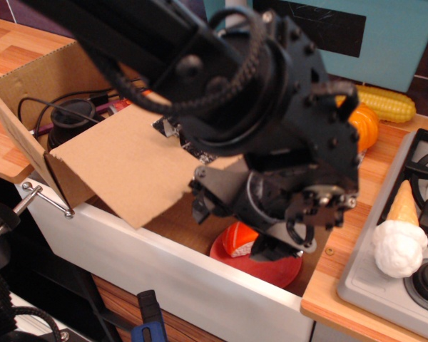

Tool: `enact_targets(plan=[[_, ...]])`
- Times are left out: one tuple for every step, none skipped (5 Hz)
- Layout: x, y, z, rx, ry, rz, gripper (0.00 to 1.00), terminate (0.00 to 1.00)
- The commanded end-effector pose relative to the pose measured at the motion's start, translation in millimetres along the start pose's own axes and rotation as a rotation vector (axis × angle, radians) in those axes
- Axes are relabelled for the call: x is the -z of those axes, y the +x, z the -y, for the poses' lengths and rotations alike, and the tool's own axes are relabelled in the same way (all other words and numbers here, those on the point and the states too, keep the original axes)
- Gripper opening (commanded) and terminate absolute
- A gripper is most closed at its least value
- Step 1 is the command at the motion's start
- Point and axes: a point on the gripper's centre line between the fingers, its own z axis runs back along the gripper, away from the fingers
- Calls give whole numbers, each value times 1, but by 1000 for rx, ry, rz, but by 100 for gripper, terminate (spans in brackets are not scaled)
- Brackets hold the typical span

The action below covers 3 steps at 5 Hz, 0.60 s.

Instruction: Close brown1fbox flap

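Closing the flap: part-way up, box not yet covered

Judging by how things lie, the job is begun but not done. The brown cardboard box (28,107) sits at the left end of the white sink (164,274), its opening facing up, and a black cable and a round black object can be seen inside it. The flap (125,164) hinges from the near corner of the box and slopes out and down over the sink with its plain face up; its free edge hangs over the sink rather than lying flat across the box, so the opening is not covered. What remains is to swing that panel back over the box until it rests level on the rim.

The gripper (232,228) hangs just right of the flap's free edge, above a red plate (267,267) with an orange-and-white item on it, inside the sink. The bulky black arm hides most of it. I cannot tell whether the jaws are apart or together, nor whether a finger touches the cardboard; nothing appears to be held
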Motion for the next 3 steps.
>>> enact_targets(plan=[[-32,30,-27,33,68,81,100,0],[-38,35,-48,52,122,118,100,0],[-42,46,-72,92,155,134,100,0]])
